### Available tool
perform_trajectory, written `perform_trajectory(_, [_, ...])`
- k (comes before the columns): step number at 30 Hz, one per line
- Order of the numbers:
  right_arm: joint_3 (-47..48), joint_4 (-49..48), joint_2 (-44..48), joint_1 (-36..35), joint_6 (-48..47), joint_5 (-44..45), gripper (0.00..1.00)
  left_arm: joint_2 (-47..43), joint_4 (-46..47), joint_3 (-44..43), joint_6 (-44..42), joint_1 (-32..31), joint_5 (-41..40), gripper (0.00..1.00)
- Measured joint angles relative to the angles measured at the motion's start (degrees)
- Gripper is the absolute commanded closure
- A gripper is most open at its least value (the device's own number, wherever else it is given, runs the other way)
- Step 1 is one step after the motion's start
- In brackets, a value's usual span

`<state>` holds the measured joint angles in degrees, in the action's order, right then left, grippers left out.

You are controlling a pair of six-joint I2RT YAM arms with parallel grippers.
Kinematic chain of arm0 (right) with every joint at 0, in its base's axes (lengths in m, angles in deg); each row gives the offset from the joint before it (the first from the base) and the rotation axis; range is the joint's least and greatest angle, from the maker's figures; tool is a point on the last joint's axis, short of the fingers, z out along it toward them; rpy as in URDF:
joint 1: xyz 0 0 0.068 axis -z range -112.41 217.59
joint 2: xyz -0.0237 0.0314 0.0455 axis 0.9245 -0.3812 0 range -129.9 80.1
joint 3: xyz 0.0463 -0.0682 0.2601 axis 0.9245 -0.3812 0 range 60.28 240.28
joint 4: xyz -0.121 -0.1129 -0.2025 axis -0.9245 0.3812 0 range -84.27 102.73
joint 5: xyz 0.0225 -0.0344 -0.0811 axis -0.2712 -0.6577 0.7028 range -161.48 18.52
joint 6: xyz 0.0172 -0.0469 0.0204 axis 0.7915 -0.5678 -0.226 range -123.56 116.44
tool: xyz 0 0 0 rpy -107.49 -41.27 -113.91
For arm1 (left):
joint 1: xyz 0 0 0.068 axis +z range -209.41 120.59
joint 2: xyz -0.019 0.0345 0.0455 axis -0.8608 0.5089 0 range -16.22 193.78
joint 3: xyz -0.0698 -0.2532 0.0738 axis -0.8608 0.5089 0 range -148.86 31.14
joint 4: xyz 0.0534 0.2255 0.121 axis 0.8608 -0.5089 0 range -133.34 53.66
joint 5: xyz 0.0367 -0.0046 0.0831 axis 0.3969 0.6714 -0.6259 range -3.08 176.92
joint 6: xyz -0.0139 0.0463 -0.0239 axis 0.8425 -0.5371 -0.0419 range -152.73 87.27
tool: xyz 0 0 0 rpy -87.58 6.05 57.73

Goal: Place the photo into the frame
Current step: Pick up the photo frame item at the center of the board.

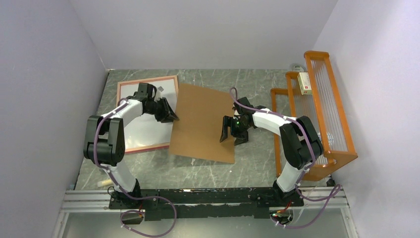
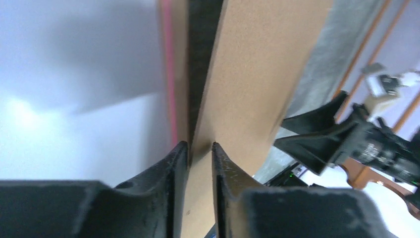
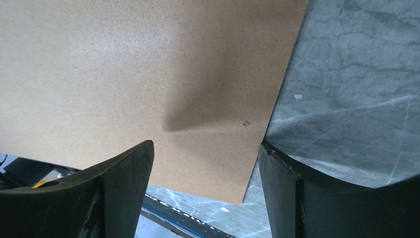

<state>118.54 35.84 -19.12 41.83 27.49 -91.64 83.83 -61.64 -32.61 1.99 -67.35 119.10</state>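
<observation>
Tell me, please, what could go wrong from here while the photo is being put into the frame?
The left gripper pinches the backing board only at its thin edge, so the board could slip or swing if lifted.
That edge lies at the right rail of the frame; dragging it might shift the frame or the white-side-up photo inside.
The open right gripper hovers at the board's right edge and could snag it.

Bare table (image 1: 213, 171) lies open along the lower centre, below the backing board (image 1: 203, 123), and at upper centre. The orange rack (image 1: 324, 106) walls the right side; the frame (image 1: 147, 79) fills the upper left. The left pincer (image 1: 171, 116) and right pincer (image 1: 233, 137) crowd the board's side edges.
</observation>
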Motion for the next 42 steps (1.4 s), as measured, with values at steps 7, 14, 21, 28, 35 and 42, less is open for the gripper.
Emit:
perform_trajectory(7, [0.52, 0.55, 0.00, -0.07, -0.92, 0.24, 0.19, -0.48, 1.46, -7.96, -0.46, -0.11, 10.99, 0.98])
perform_trajectory(14, [7.04, -0.11, 3.52, -1.79, -3.06, 7.72, 0.13, -0.48, -9.73, -17.73, -2.34, -3.04, 12.37, 0.98])
perform_trajectory(21, [9.09, -0.37, 14.47, -7.26, -8.76, 20.26, 0.10, -0.46, -17.81, -26.14, -1.92, -4.22, 9.49, 0.97])
perform_trajectory(28, [10.80, -2.19, 21.59, -25.46, -14.53, 30.27, 0.09, 0.04, -21.29, -30.25, 0.74, -4.04, 6.54, 0.97])
perform_trajectory(35, [11.15, -1.90, 20.02, -39.43, -17.09, 41.57, 0.09, 1.75, -22.01, -31.32, 3.63, -4.04, 5.92, 0.97])
perform_trajectory(42, [10.69, -2.34, 15.56, -45.46, -19.34, 52.15, 0.15, 2.56, -22.56, -31.82, 5.44, -4.04, 6.19, 0.97])
